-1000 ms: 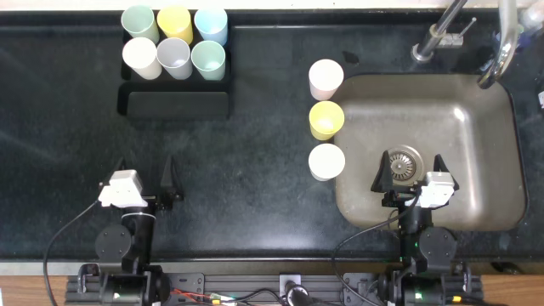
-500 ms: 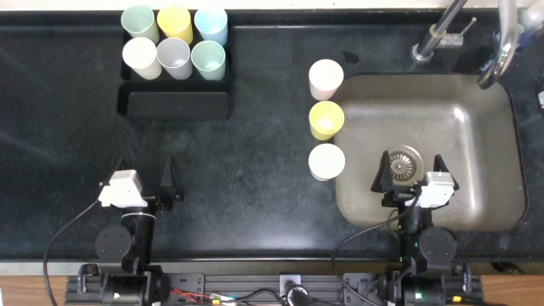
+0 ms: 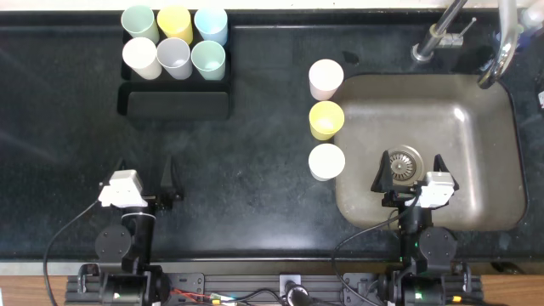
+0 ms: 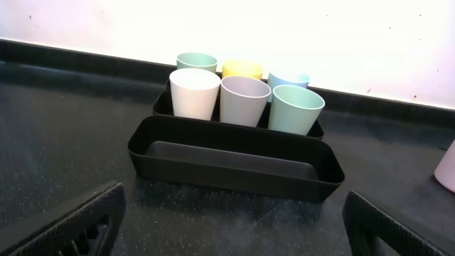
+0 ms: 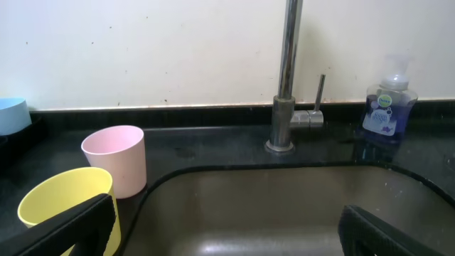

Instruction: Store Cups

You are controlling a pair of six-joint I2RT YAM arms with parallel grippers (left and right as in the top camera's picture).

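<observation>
The sink (image 3: 463, 127) is set into the right part of the dark surface (image 3: 255, 187), with a metal faucet (image 3: 442, 30) at its back rim and a soap bottle (image 5: 388, 107) beside the faucet. Three loose cups stand upright on the surface in a row just beside the sink's left rim. The pink cup (image 3: 325, 78) is by the sink's back left corner, the yellow cup (image 3: 326, 119) is next along the rim, and the white cup (image 3: 326, 161) is the one closest to the sink's front. The three stand close together, and whether they touch cannot be told. Well to the left of the sink, near the back wall, a black bin (image 4: 161, 104) holds six upright cups in two rows of three. A pale green cup (image 3: 138, 20), a second yellow cup (image 3: 175, 22) and a blue cup (image 3: 211, 24) form the back row. Another white cup (image 3: 141, 57), a grey cup (image 3: 174, 56) and a mint cup (image 3: 208, 59) form the front row. A second black bin (image 3: 177, 104) sits right against the front of the first and has nothing in it. The right gripper (image 3: 411, 166) hangs over the sink's basin near the drain (image 3: 406, 157), its fingers spread apart and holding nothing. The left gripper (image 3: 144, 170) is over the surface well left of the sink and well apart from the bins, its fingers likewise apart and empty.
</observation>
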